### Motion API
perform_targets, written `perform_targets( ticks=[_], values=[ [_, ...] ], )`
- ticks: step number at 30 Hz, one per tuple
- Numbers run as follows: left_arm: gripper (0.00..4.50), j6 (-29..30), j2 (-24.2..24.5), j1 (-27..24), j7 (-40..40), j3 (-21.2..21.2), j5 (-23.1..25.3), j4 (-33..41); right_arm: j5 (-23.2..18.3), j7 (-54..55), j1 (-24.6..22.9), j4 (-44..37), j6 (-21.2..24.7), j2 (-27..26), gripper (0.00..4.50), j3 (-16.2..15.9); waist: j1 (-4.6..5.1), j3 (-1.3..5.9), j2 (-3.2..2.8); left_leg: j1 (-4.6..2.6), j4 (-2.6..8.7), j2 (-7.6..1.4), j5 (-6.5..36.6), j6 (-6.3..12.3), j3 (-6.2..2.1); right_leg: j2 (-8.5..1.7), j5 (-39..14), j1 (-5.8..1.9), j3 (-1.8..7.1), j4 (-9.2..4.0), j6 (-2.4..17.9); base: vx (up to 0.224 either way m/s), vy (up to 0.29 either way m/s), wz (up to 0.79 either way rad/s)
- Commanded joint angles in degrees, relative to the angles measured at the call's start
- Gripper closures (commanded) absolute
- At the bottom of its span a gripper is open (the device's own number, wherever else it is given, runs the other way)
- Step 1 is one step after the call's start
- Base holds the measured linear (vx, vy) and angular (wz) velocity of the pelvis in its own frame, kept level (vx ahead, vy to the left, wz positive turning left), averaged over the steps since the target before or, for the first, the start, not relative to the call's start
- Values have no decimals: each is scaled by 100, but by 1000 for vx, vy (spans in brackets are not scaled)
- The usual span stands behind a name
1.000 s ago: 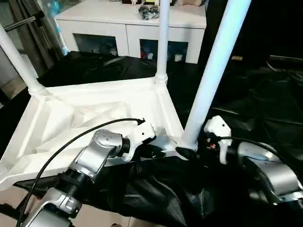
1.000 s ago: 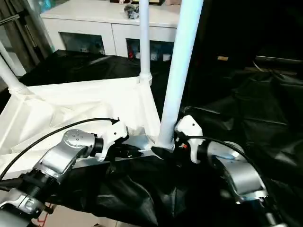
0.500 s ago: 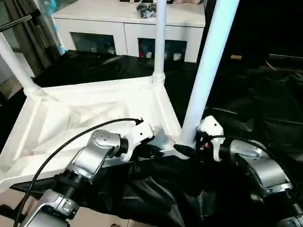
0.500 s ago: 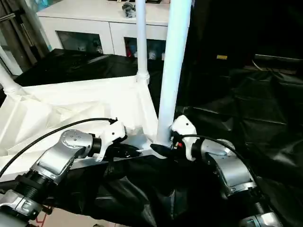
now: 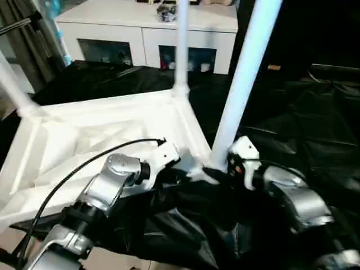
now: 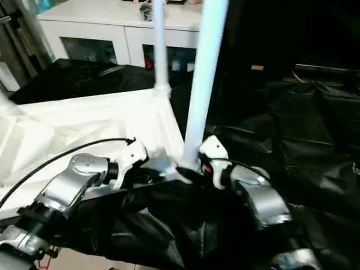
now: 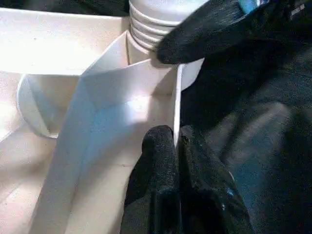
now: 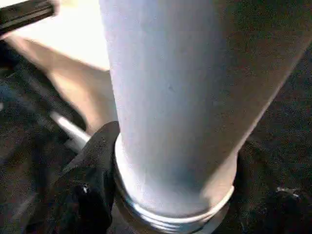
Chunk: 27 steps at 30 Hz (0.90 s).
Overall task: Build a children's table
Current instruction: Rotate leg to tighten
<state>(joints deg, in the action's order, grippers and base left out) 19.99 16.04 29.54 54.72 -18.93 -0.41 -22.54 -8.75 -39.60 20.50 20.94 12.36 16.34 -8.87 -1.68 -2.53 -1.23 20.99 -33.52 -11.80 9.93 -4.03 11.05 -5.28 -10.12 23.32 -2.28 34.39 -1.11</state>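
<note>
The children's table lies upside down: a white ribbed tabletop (image 5: 107,126) on black sheeting. Three white legs stand in its corner sockets: far left (image 5: 12,84), far right (image 5: 181,50) and near right (image 5: 242,84). My left gripper (image 5: 183,175) is at the tabletop's near edge, shut on the thin rim wall (image 7: 176,122) beside the near-right socket. My right gripper (image 5: 216,173) is at the base of the near-right leg (image 8: 170,107). It is shut on that leg just above the ribbed collar, with one black finger (image 8: 90,195) pressed against it.
Crumpled black sheeting (image 5: 304,112) covers the ground around and under the tabletop. A white cabinet (image 5: 146,28) with glass doors stands at the back, small items on top. A black cable (image 5: 84,163) arcs over my left forearm.
My right gripper has moved in to the near-right leg's base and its fingers have narrowed onto it. The left gripper has stayed on the rim. The camera has shifted a little.
</note>
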Motion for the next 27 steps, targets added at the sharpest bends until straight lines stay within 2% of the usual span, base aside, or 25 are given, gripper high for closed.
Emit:
perform_targets(
  ticks=[1, 2, 5, 6, 9, 11, 13, 15, 17, 18, 19, 21, 23, 27],
  values=[
    [450, 120, -306, 96, -703, 174, 43, -369, 87, 426, 96, 310, 33, -290, 176, -33, -37, 291, 117, -54, 427, -65, 1945, 36, -68, -195, -2605, -143, 134, -555, 836, 0, 0, 0],
    [450, 145, -441, 171, -903, 196, 80, -470, 139, 620, 143, 433, 18, -425, 176, -22, -30, 294, 139, -50, 420, -57, 1932, 25, -55, -191, -2533, -138, 137, -549, 873, 0, 0, 0],
    [450, 128, -844, 374, -1417, 246, 144, -770, 419, 1548, 375, 916, -124, -854, 176, 25, -34, 297, 129, -35, 437, -44, 1895, -19, -69, -198, -2493, -167, 121, -547, 868, 0, 0, 0],
    [450, 90, -977, 406, -1374, 173, 135, -810, 503, 1754, 451, 1062, -309, -1018, 176, -10, -33, 294, 117, -47, 436, -46, 1945, -19, -60, -209, -2562, -143, 123, -568, 846, 0, 0, 0],
    [450, 4, -1138, 413, -1289, 33, 148, -820, 570, 1837, 527, 1198, -566, -1245, 176, -69, -41, 296, 138, -43, 441, -47, 2008, 36, -67, -214, -2627, -152, 123, -585, 777, 0, 0, 0],
    [450, -33, -1156, 407, -1278, 11, 176, -836, 554, 1744, 541, 1224, -596, -1284, 106, -70, -41, 299, 139, -31, 447, -48, 1998, 63, -69, -208, -2593, -167, 122, -579, 759, 0, 0, 0],
    [450, -150, -1108, 344, -1143, -25, 182, -794, 301, 1292, 500, 1050, -489, -1296, 106, -11, -42, 296, 148, -25, 447, -50, 2018, 107, -66, -206, -2580, -167, 124, -583, 746, 0, 0, 0],
    [450, -237, -1006, 282, -952, -22, 152, -740, 274, 1072, 496, 941, -483, -1176, 74, -14, -46, 293, 153, -3, 455, -51, 1985, 141, -70, -210, -2619, -181, 124, -587, 724, 0, 0, 0],
    [450, -368, -876, 223, -743, -13, 120, -686, 354, 847, 505, 868, -615, -959, 64, -76, -53, 305, 147, -16, 450, -60, 1948, 142, -67, -215, -2564, -179, 129, -582, 741, 0, 0, 0],
    [450, -544, -673, 126, -381, -47, 59, -564, 338, 360, 458, 675, -724, -613, 64, -168, -76, 320, 159, -1, 444, -67, 1793, 181, -66, -218, -2282, -212, 129, -552, 817, 0, 0, 0],
    [450, -556, -628, 102, -306, -52, 43, -530, 323, 239, 443, 625, -736, -533, 64, -186, -79, 320, 163, 19, 445, -74, 1742, 212, -64, -215, -2160, -231, 132, -532, 838, 0, 0, 0],
    [450, -567, -437, 9, -29, -59, -23, -382, 164, -323, 344, 369, -720, -206, 64, -229, -95, 336, 154, 1, 416, -82, 1549, 306, -35, -208, -1758, -221, 144, -487, 995, 0, 0, 0],
    [450, -675, -169, -144, 550, -85, -203, -146, -74, -1130, 166, -16, -683, 216, 64, -260, -132, 354, 144, 10, 397, -90, 1315, 426, -30, -213, -1352, -263, 148, -443, 1105, 0, 0, 0],
    [450, -758, 111, -258, 1010, -150, -256, -14, -224, -1747, 11, -300, -543, 574, 64, -268, -151, 375, 124, 12, 360, -96, 933, 618, -10, -182, -575, -276, 143, -345, 1410, 13, -2, 0]
  ],
)
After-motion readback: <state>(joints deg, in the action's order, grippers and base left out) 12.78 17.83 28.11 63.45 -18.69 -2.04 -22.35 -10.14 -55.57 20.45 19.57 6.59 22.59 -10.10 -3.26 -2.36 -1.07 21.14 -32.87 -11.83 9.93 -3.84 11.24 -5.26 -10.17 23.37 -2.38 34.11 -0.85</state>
